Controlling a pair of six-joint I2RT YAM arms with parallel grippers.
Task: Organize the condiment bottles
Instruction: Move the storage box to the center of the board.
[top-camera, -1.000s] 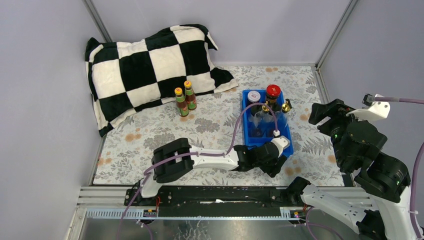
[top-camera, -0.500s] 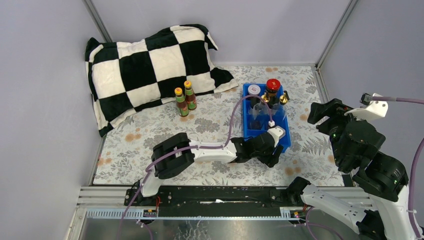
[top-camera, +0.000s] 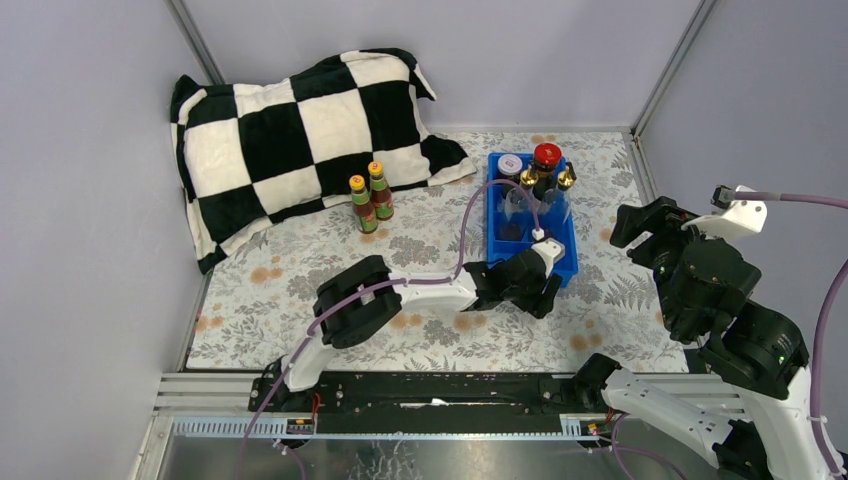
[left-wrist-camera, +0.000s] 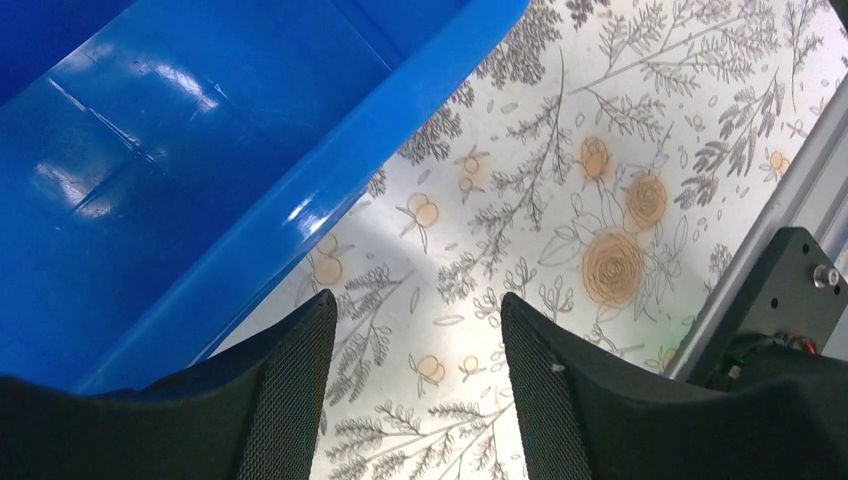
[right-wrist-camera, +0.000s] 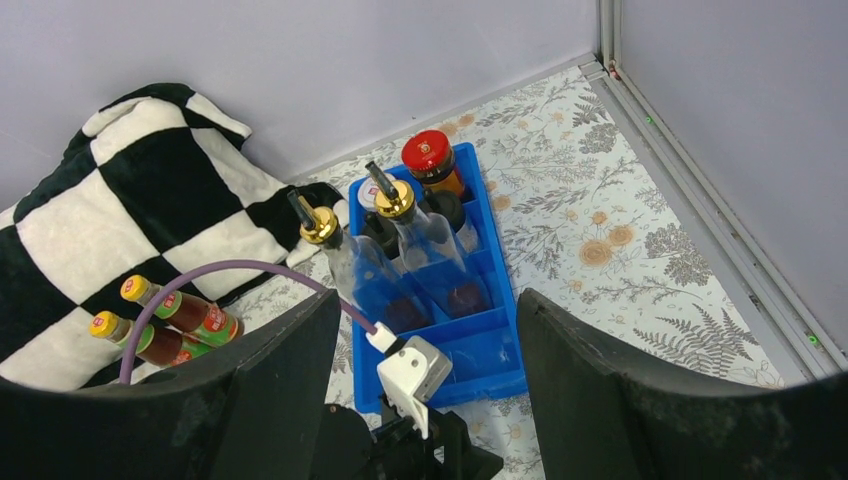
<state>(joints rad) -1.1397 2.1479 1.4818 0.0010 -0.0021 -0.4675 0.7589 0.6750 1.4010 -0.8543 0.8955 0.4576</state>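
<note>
The blue tray (top-camera: 574, 250) holds two tall clear gold-spouted bottles (top-camera: 527, 182) (right-wrist-camera: 355, 260), a red-lidded jar (top-camera: 546, 155) and a white-lidded dark jar (top-camera: 510, 165). Dark caps behind the tall bottles (right-wrist-camera: 449, 207) are mostly hidden, so I cannot tell the shakers apart. Two orange-capped sauce bottles (top-camera: 368, 200) stand together on the cloth by the pillow. My left gripper (top-camera: 545, 298) (left-wrist-camera: 415, 305) is open and empty, low over the cloth at the tray's near edge (left-wrist-camera: 200, 150), its left finger close to the wall. My right gripper (top-camera: 640, 225) (right-wrist-camera: 430, 300) is open and empty, held high to the right of the tray.
A black-and-white checked pillow (top-camera: 300, 130) lies at the back left. Grey walls close the back and both sides. The metal rail (left-wrist-camera: 810, 180) runs along the table's near edge. The left arm's purple cable (top-camera: 480, 215) arches over the tray.
The tray with its bottles has slid away from me toward the back wall, with my left gripper following behind its near edge. My right arm has shifted slightly left.
</note>
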